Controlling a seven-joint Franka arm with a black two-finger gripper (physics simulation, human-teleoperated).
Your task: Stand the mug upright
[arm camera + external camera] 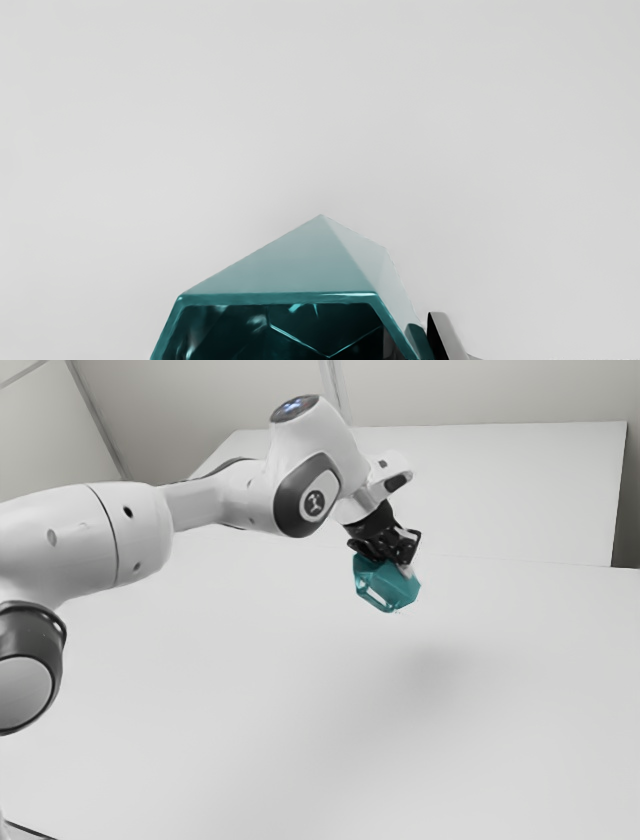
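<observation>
Pinching the teal mug [388, 588] between them, the jaws of the black gripper [400, 565] carry it clear of the bench [200, 710]. Wrist view: one pale grey finger [449, 335] with a dark inner face lies against the outer side of the mug; a dull grey patch shows just within the rim [280, 298] beside it, though whether this is the opposite finger cannot be told. The mug is faceted, with an angular rim about a dark, glossy interior; its mouth is turned toward the hand's camera, and beyond the rim paler, translucent facets meet at a point. Exterior view: the mug sits tilted directly beneath the gripper, and on its lower side, toward the exterior view's left, a gap framed in teal lets a white surface show through. A soft shadow [430, 670] falls on the white bench below the mug. Above the mug, the white arm [90, 540] with dark joint covers comes in from the exterior view's left and bends down to the gripper. Behind the mug, past the far edge of the bench, stands a pale flat panel [480, 480], with a grey wall [500, 395] farther back.
</observation>
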